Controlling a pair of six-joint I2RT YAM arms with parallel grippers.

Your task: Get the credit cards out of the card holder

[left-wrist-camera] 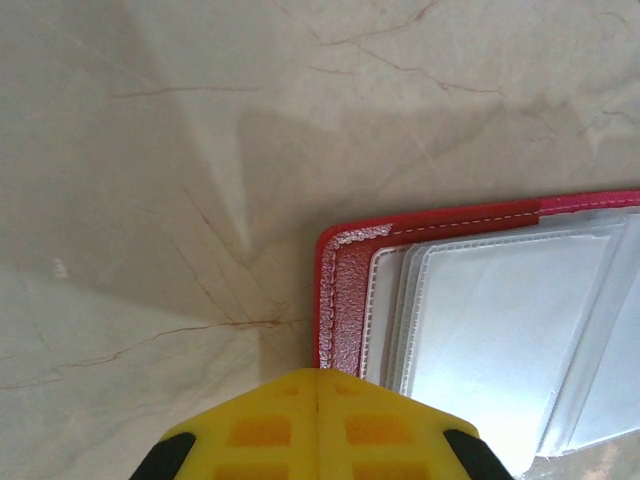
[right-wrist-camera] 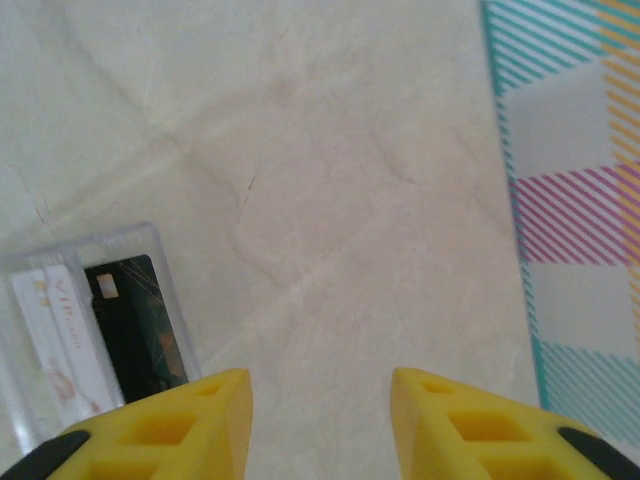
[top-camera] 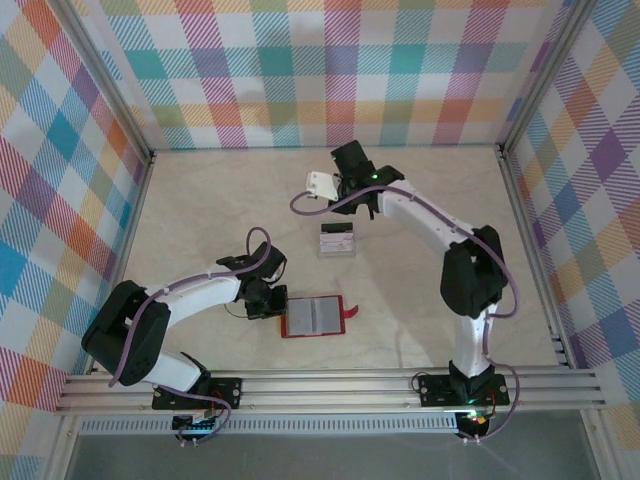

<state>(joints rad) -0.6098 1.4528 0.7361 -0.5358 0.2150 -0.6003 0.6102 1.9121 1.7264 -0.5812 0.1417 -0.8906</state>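
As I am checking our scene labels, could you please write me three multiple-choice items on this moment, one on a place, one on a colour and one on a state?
1. Where does the card holder lie?
A. Against the back wall
B. Flat on the table, beside the left gripper
C. Standing on edge in a far corner

2. What colour is the card holder's cover?
A. Blue
B. Green
C. Red

3. How does the right gripper stand?
A. Open, with nothing between its fingers
B. Shut on a card
C. Shut on the card holder

Answers:
1 B: the top view shows it lying open next to the left gripper.
2 C: its stitched edge is red in the left wrist view.
3 A: the right wrist view shows bare table between the parted yellow fingers.
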